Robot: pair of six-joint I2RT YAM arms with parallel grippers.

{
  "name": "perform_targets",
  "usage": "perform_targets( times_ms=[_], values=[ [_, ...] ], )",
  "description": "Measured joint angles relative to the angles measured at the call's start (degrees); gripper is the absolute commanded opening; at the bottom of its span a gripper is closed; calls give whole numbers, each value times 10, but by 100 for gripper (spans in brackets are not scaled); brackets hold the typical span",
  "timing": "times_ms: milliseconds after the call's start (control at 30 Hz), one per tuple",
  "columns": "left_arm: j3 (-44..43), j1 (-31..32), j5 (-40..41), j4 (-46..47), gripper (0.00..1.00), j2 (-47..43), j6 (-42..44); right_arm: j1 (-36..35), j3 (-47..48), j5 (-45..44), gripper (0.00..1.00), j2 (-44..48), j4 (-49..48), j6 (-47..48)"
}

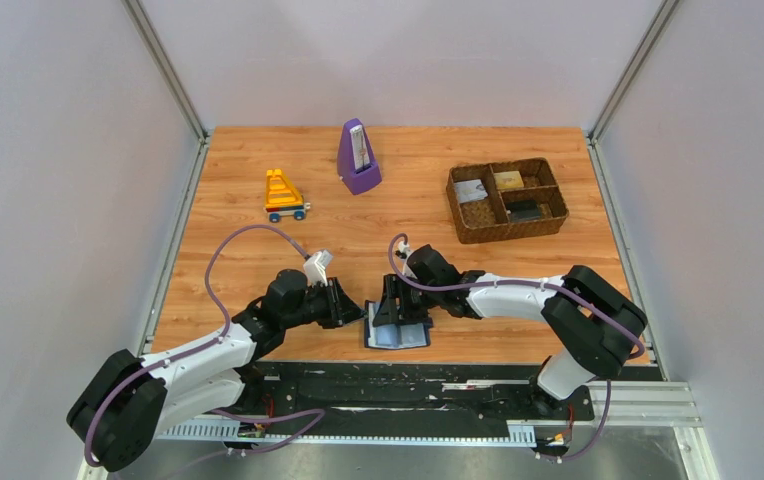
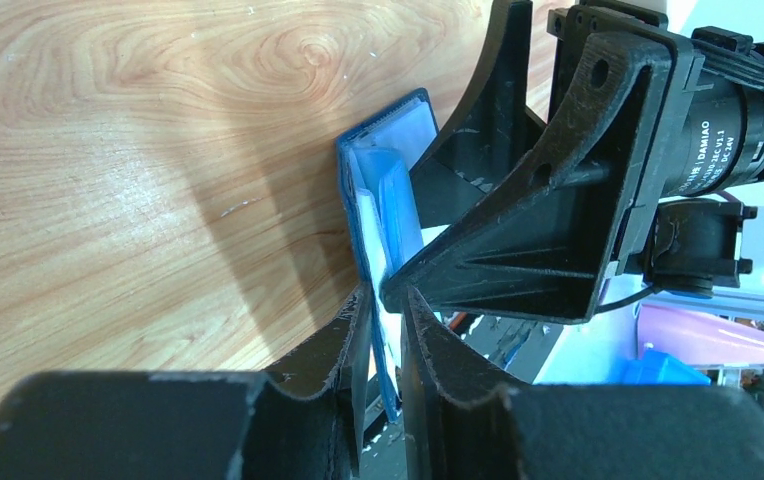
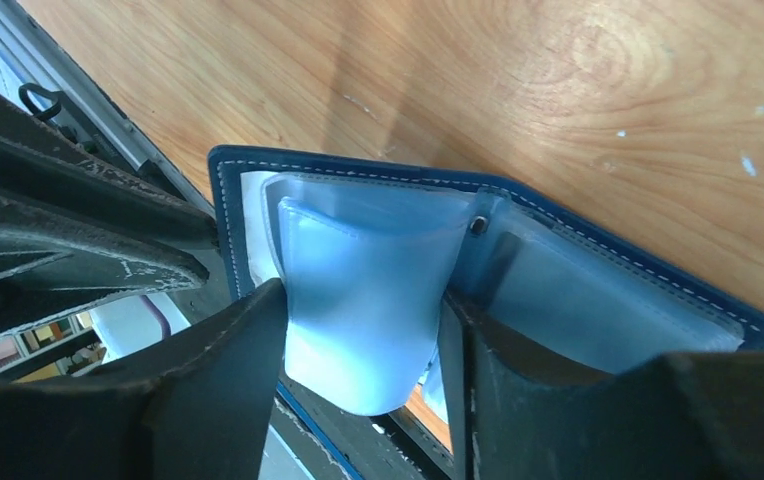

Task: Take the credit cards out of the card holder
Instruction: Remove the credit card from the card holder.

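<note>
Both low: left hand (image 1: 356, 308), right hand (image 1: 395, 312) clamp holder (image 1: 408, 338).

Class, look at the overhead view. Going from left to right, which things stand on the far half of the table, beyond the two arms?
orange toy on wheels → purple metronome → brown woven basket

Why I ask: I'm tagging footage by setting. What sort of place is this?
Probably a robot lab test cell: wooden table walled by white panels, left arm and right arm bolted to a metal rail, and props like a purple metronome and woven basket.
</note>
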State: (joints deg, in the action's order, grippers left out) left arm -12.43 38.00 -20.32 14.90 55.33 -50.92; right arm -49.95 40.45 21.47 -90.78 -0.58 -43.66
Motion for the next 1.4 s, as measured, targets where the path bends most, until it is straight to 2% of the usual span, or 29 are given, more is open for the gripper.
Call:
perform_targets(
  times_ms=[233, 433, 633, 933, 1200, 1400],
  values=[
    [0, 0, 9, -10, 26, -7, 3, 0, 0, -5, 48, 0, 7, 0],
    [-3, 0, 35, -58, 28, -23, 15, 0, 0, 0, 57, 0, 1, -1],
    [-33, 0, 73, -135, 36, -39, 40, 0, 0, 10, 60, 1, -3, -1],
    [-143, 0, 137, -293, 38, -25, 64, 5, 3, -1, 61, 80, 68, 10],
    [-188, 35, 61, -275, 37, 45, 55, 18, -12, -38, 56, 103, 96, 16],
    [-212, 75, 26, -218, 35, 115, 38, 26, -36, -60, 55, 114, 112, 18]
  ],
)
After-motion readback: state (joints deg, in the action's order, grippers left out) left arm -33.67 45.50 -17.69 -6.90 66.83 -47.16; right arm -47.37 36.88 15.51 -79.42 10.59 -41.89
